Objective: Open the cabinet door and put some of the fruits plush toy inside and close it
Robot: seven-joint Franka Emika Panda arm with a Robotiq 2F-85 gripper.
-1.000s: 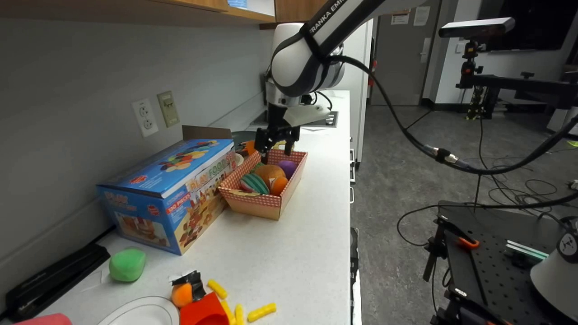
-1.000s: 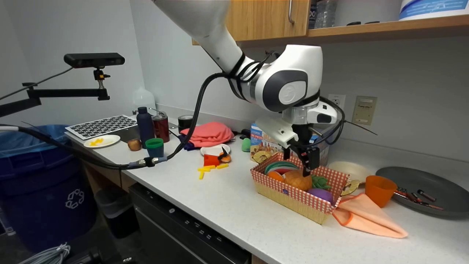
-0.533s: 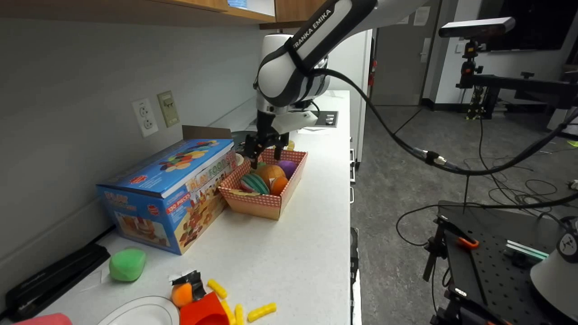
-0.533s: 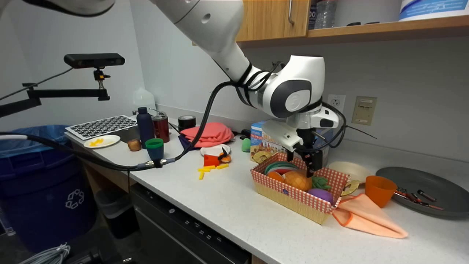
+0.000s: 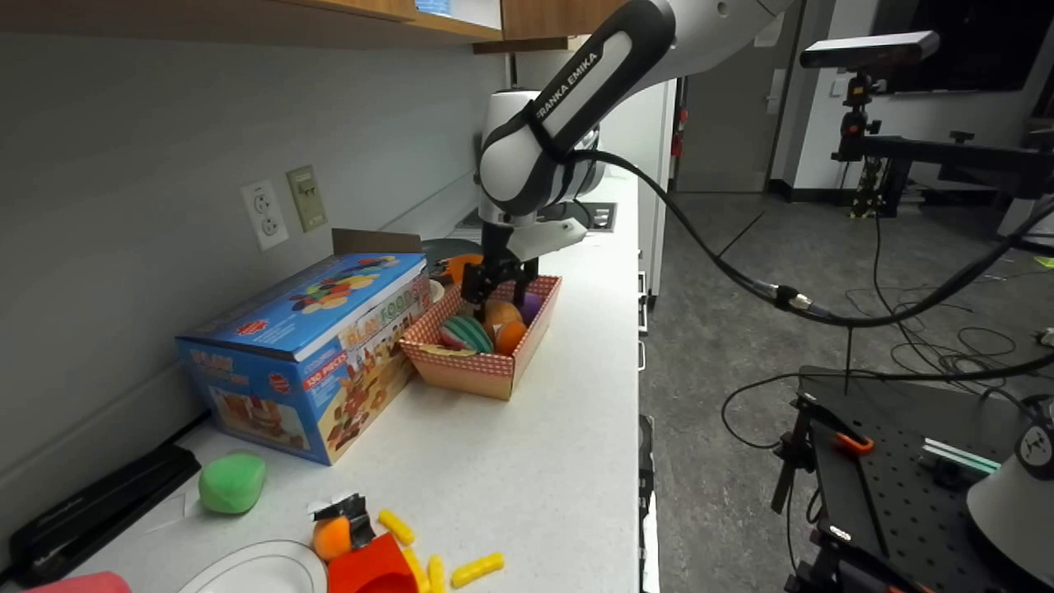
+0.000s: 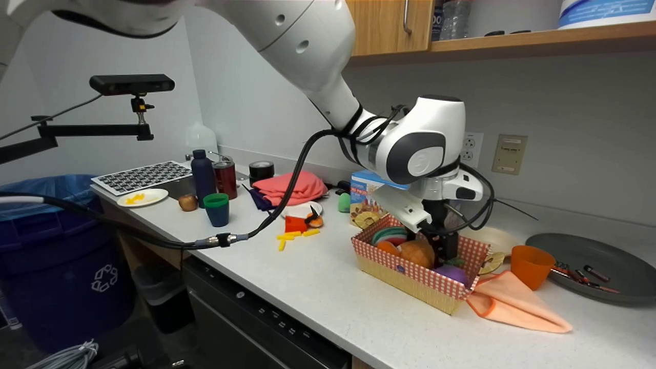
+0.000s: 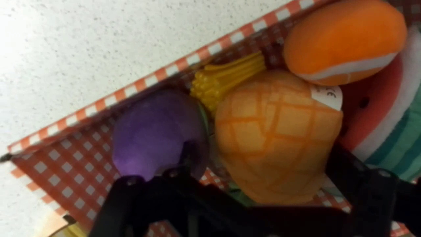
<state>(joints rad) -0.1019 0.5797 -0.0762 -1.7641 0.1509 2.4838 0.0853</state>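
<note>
One cabinet door (image 6: 382, 31), only the lower part in view, well above the jaws; reads closed to me. Basket (image 6: 405, 283), gingham rim, sits around and under the jaws. My gripper (image 7: 263, 156) reaches into it, jaws spread about as wide as they go, not clamped on anything.

Pineapple plush (image 7: 279, 131) is in the gap between the fingers, so I take it as the pick. Can't tell whether either pad touches it. Expect light, stuffed, squashy, fabric with decent friction, hard to damage. I'd close across the fat middle, at or just below the widest line; pinch it high and the stuffing will probably give and let it squirm out.

Watermelon plush (image 7: 388, 121) lies just outside one finger. Purple plush (image 7: 158, 131) is outside the opposite one, and that fingertip overlaps its edge in the wrist view. Main risk there: grabbing both. I'd work that finger into the seam between them first. Orange plush (image 7: 345, 39) is apart from the jaws, on the watermelon side. Smallest: white tag (image 7: 327, 95) on the pineapple, off the jaws' closing line. Likely too floppy to hold by.
</note>
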